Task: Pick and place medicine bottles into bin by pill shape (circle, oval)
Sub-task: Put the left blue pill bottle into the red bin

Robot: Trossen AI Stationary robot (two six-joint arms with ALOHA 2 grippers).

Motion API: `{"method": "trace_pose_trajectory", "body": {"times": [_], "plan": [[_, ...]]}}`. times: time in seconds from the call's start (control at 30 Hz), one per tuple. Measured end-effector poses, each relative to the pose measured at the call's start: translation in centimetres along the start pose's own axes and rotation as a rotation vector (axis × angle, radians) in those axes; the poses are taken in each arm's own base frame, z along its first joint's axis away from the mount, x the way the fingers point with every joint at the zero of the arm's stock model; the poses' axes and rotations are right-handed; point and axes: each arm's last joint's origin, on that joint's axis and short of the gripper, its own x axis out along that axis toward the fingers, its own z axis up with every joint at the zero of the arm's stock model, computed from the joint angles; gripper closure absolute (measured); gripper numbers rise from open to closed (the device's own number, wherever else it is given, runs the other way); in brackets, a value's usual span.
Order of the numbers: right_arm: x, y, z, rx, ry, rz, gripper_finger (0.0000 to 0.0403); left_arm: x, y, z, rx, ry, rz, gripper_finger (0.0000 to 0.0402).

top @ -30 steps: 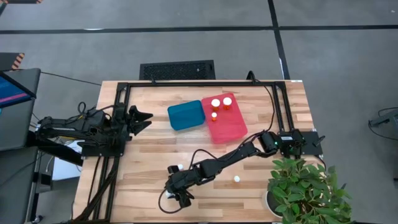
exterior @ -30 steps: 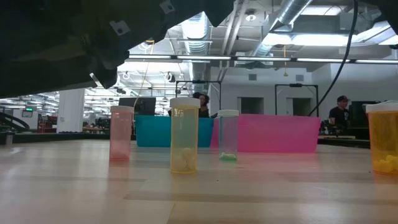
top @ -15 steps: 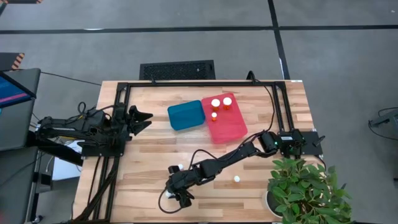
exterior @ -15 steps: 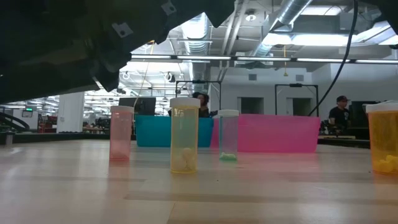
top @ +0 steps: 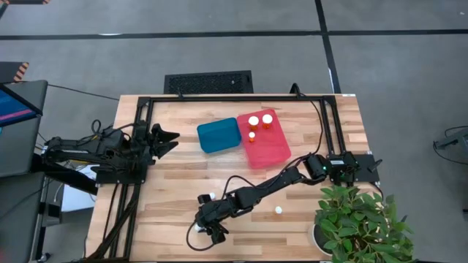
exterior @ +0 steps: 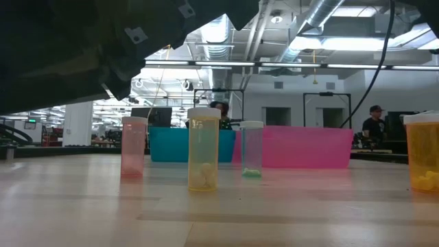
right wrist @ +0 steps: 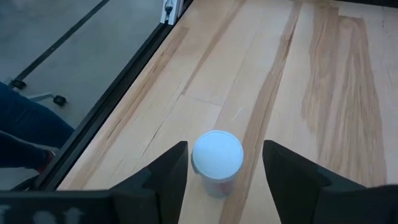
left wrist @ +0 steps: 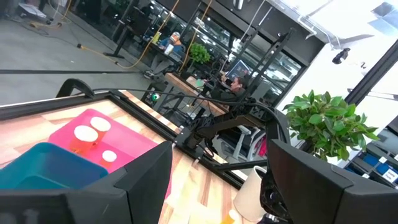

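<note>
A medicine bottle [right wrist: 216,157] with a round white cap stands upright on its base on the wooden table. My right gripper [right wrist: 225,151] is open, with one finger on either side of the cap and a small gap showing on both sides. In the high view this gripper [top: 210,229] is near the table's front edge and covers that bottle. Two more bottles [top: 210,196] [top: 278,211] stand close to the arm. Three bottles [top: 253,120] stand in the pink bin [top: 272,152]. My left gripper [top: 172,139] waits open at the left edge.
A blue bin [top: 219,136] sits left of the pink one. In the low view, pink [exterior: 134,146], yellow [exterior: 204,149], clear [exterior: 251,149] and orange [exterior: 422,151] bottles stand on the table. A black frame rail [right wrist: 118,106] runs along the table's edge. A potted plant [top: 358,223] stands at the near right.
</note>
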Motion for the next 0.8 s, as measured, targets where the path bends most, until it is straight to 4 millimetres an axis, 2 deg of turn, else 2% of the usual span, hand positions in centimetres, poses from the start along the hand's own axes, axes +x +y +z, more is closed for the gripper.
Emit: {"method": "trace_pose_trajectory", "body": {"times": [0.13,0.43,0.67,0.8], "plan": [[0.0,0.0,0.0,0.0,0.0,-0.001,0.0211,0.0,0.0,0.0,0.0,-0.001,0.002,0.0142],[0.0,0.0,0.0,0.0,-0.001,-0.002,0.029,0.0,0.0,0.0,0.006,-0.001,0.002,0.0142],[0.0,-0.2,0.1,0.035,-0.006,-0.006,0.0291,0.0,0.0,0.0,0.006,-0.002,0.001,0.0143],[-1.0,-0.7,1.1,0.047,-0.03,-0.013,0.0291,0.0,0.0,0.0,-0.004,-0.004,-0.001,0.0142]]}}
